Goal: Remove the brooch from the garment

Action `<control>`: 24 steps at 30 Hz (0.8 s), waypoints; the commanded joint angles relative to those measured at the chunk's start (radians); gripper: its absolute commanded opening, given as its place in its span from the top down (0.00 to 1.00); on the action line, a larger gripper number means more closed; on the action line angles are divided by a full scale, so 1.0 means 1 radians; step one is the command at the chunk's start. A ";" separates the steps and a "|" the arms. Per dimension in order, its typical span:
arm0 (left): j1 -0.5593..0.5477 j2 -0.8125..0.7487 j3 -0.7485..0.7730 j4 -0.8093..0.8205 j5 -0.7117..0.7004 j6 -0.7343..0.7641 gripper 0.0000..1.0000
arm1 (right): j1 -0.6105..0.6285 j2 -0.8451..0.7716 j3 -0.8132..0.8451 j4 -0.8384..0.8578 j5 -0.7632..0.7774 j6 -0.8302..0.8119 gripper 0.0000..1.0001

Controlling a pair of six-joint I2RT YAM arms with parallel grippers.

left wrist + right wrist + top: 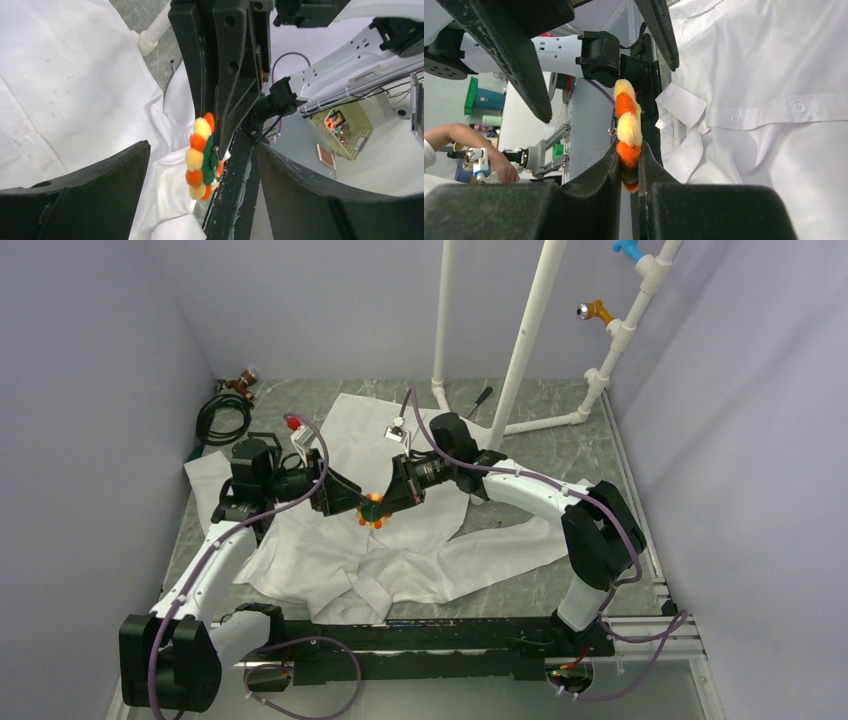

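From above, the brooch (pixel 374 512) sat between the right gripper (pixel 388 502) and left gripper (pixel 352 506), over the garment (pixel 330 560). From the left wrist, the left jaws gaped wide either side of it. From the right wrist, the right fingers (pixel 594 195) pinched its lower edge; it stood edge-on, long axis upright.

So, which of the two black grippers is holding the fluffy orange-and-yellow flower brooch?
The right gripper: its jaws are shut on the fluffy orange-and-yellow flower brooch, while the left gripper is wide open.
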 commanded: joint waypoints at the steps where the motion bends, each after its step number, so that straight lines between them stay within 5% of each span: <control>1: 0.007 -0.040 0.022 -0.105 0.047 0.111 0.20 | -0.001 -0.037 0.017 0.065 -0.042 0.012 1.00; 7: 0.006 -0.050 -0.035 -0.048 0.024 0.071 0.44 | -0.001 -0.046 0.009 0.102 -0.059 0.035 1.00; 24: -0.057 -0.002 -0.064 0.058 0.010 0.001 0.59 | -0.003 -0.063 -0.009 0.128 -0.072 0.049 1.00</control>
